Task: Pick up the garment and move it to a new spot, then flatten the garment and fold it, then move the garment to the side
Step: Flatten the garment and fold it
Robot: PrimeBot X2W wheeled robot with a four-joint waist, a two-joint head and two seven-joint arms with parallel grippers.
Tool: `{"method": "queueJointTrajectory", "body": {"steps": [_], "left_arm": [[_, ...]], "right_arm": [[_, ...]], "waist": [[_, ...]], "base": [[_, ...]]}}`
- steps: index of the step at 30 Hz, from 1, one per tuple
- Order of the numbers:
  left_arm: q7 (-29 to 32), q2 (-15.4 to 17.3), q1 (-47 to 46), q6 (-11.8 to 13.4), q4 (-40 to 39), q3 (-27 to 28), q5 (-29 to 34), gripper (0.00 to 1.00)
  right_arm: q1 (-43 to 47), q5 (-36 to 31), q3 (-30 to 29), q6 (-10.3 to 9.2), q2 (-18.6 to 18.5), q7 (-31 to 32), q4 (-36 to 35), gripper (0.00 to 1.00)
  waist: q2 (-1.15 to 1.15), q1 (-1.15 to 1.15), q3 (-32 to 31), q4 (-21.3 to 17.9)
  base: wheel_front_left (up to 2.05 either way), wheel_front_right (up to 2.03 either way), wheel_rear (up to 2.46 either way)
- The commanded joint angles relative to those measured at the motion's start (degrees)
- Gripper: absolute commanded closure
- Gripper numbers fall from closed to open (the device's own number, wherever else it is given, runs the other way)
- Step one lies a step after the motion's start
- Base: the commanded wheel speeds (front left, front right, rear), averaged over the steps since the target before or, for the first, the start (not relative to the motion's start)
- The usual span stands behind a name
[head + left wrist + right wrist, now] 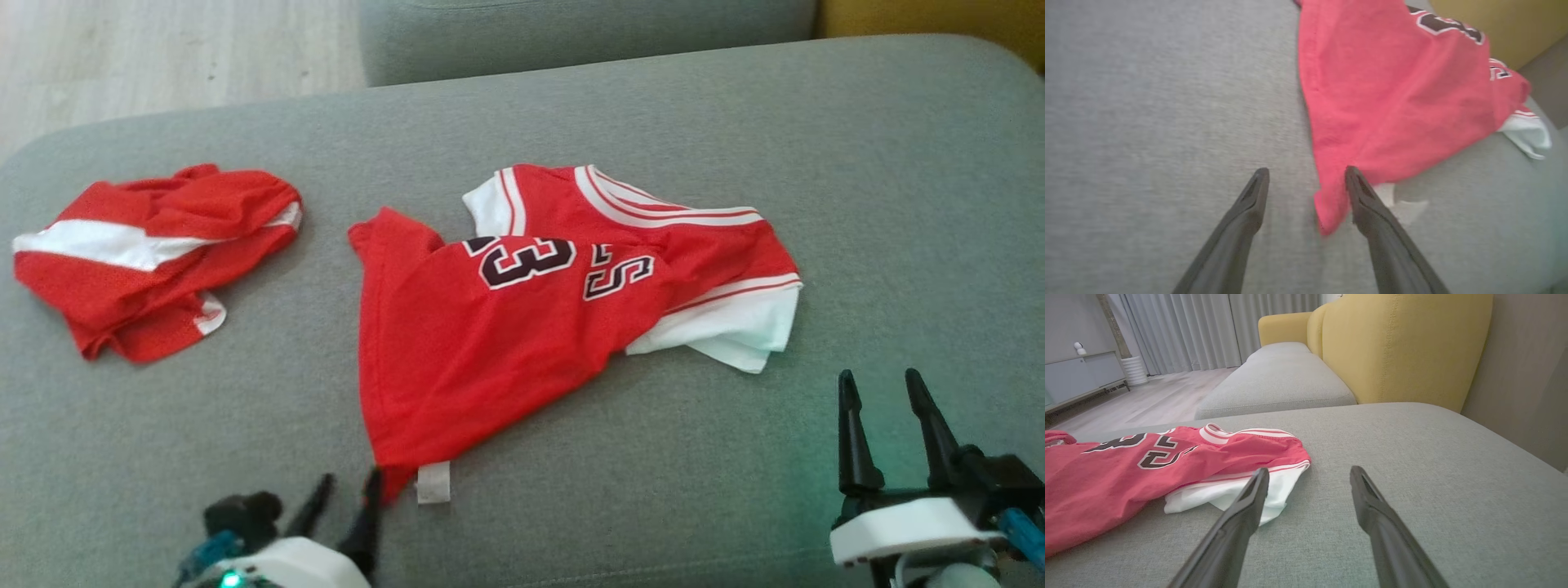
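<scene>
The jersey [506,351] is thin red cloth, matt and softly creased, with white ribbed-looking trim and a small white cloth label [433,482] at its hem. The shorts [147,253] look like fine mesh cloth. The sofa seat [735,122] is grey woven fabric, slightly rough. The yellow backrest [1404,347] is smoother cloth with stitched seams. The left gripper [351,475] and right gripper [878,376] have matt dark fingers on smooth white housings. The floor [163,49] is pale wood.

Grey sofa [653,106], perhaps red shorts [147,253], yellow backrest [1400,347]
</scene>
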Motion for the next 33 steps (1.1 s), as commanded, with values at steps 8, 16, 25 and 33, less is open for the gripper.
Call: {"method": "queueJointTrajectory", "body": {"steps": [8,16,25,33], "left_arm": [[-1.22,-2.90,1.19,4.30,-7.42,15.28,10.68,0.00],[-1.24,-9.10,5.26,-0.80,-14.64,22.97,23.75,0.00],[-1.24,-12.64,5.06,-7.37,-14.67,27.92,31.60,0.00],[-1.24,-13.12,6.01,-9.18,-14.90,29.74,34.74,0.00]], "right_arm": [[-1.67,0.55,1.04,-0.04,-0.50,-0.62,-2.76,0.00],[-0.79,0.21,-0.15,-0.04,-0.50,-0.62,-3.46,0.00],[-1.01,-1.60,-2.36,-0.04,-0.50,-0.62,-3.87,0.00],[0.07,-1.04,0.30,-0.04,-0.50,-0.62,-2.51,0.00]], "waist": [[0.00,0.00,0.19,-2.26],[0.00,0.00,-0.71,-2.25],[0.00,0.00,-1.59,-0.35],[0.00,0.00,-3.57,1.20]], "base": [[0.00,0.00,0.00],[0.00,0.00,0.00],[0.00,0.00,0.00],[0.00,0.00,0.00]]}}
